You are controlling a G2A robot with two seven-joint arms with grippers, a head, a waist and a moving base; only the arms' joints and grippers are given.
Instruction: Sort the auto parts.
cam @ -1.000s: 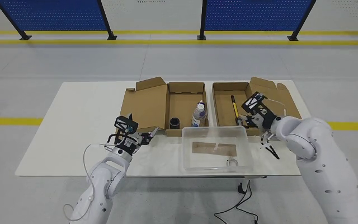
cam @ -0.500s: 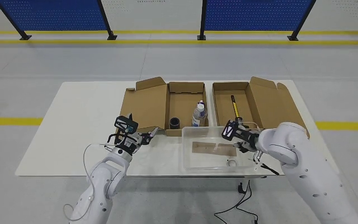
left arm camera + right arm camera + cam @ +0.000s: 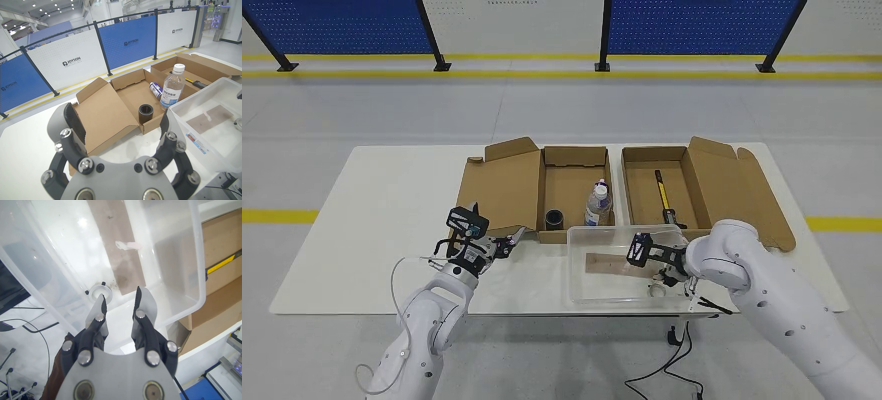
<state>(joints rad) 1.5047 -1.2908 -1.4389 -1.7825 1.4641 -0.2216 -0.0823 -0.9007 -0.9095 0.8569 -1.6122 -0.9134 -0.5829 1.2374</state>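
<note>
**Metal collar sits off-centre from the open right jaws**

The metal collar [image 3: 100, 293], a small silver ring with dark set screws on its rim, lies flat on the floor of the clear plastic bin [image 3: 200, 256]. It is in the corner nearest the robot, on the right-arm side, with its bore facing up. Being round, it has no long axis to line up with.

The right gripper [image 3: 121, 298] hangs inside the bin with its jaws apart and nothing between them. The collar is not in the gap. It lies to one side, at the tip of one finger [image 3: 103, 303], which covers part of its rim. I judge the jaws must shift sideways toward that finger before closing.

Whether that fingertip touches the collar cannot be made out. In the left wrist view the picture's edge cuts the collar off.

A brown sheet [image 3: 121, 247] shows at the bin's bottom, with a pale plastic scrap [image 3: 128, 245] over it.

The left gripper [image 3: 117, 121] is likewise released and empty. It is well apart from the collar, on the other side of the bin, by the flap of the left cardboard box [image 3: 105, 117]. That box holds a black sleeve [image 3: 145, 113], a water bottle [image 3: 173, 89] and a small can [image 3: 156, 90]. The right arm is plainly the nearer.
</note>
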